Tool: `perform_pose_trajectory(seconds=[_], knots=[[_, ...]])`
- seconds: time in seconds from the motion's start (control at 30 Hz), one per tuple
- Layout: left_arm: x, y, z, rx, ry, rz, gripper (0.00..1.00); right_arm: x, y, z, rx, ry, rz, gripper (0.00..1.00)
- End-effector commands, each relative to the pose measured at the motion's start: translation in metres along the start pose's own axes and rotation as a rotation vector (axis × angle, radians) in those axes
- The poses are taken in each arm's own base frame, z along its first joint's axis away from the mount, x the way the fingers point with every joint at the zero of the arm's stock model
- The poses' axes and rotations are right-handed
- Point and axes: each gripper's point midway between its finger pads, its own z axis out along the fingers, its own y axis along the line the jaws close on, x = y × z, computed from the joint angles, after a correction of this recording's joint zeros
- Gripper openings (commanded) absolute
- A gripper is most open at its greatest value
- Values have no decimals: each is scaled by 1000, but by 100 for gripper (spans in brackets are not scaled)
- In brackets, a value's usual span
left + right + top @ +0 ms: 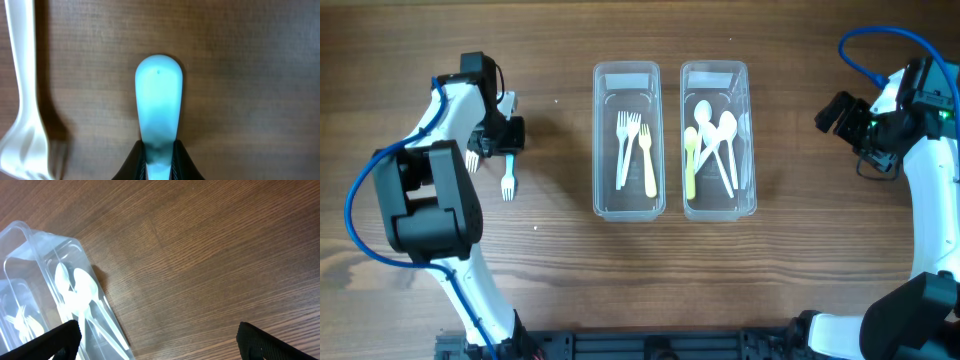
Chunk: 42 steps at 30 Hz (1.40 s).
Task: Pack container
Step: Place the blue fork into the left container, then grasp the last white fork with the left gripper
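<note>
Wooden tabletop (pixel 550 280) before us: we see the left tool (pixel 159 159) clamped on the blue fork (pixel 158 100), the right tool (pixel 157 342) wide open, empty.

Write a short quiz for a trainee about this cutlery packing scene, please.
1. True or false: the left gripper is closed on the handle of the blue fork.
2. What lies in the right container? A) knives B) spoons C) chopsticks
3. How many forks lie in the left container?

Key: 1 true; 2 B; 3 three (two white, one yellow).
</note>
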Motion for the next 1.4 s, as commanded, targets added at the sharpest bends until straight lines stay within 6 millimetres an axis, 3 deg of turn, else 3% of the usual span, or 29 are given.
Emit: perform_pose_trajectory(seconds=[0.0,0.07,0.13,0.27,0.33,0.4,0.47,0.57,0.7,0.77,0.9,0.97,1.03,1.2,1.3,1.37], knots=[[-24,-12,-72,37,-181,-4,11,2,1,4,-5,16,11,100],[-26,-34,-105,119,-256,25,12,2,1,4,-5,15,11,100],[-24,-54,-124,193,-293,27,12,2,1,4,-5,16,11,100],[-12,-134,-182,462,-375,83,8,2,1,4,-5,15,11,100],[-5,-174,-196,495,-408,165,7,1,1,4,-6,13,11,100],[1,-201,-196,486,-409,213,10,2,1,4,-6,14,11,100],[1,-218,-176,344,-409,203,18,2,1,4,-6,14,11,100],[5,-242,-148,296,-367,240,25,1,1,4,-6,14,11,100],[9,-262,-111,281,-297,273,34,2,1,4,-6,14,11,100],[6,-262,-110,285,-298,248,38,2,1,4,-5,16,11,100],[-14,-235,-163,292,-410,188,50,2,1,4,-5,16,11,100],[-24,-202,-186,236,-480,135,58,2,1,4,-5,18,11,100],[-29,-159,-197,143,-512,104,64,3,1,4,-4,20,12,100],[-17,-55,-168,-15,-353,133,72,3,1,4,-4,19,12,100],[-21,-4,-150,-42,-321,76,74,2,1,4,-6,14,11,100],[-21,15,-136,-37,-287,121,72,1,1,4,-6,11,11,100]])
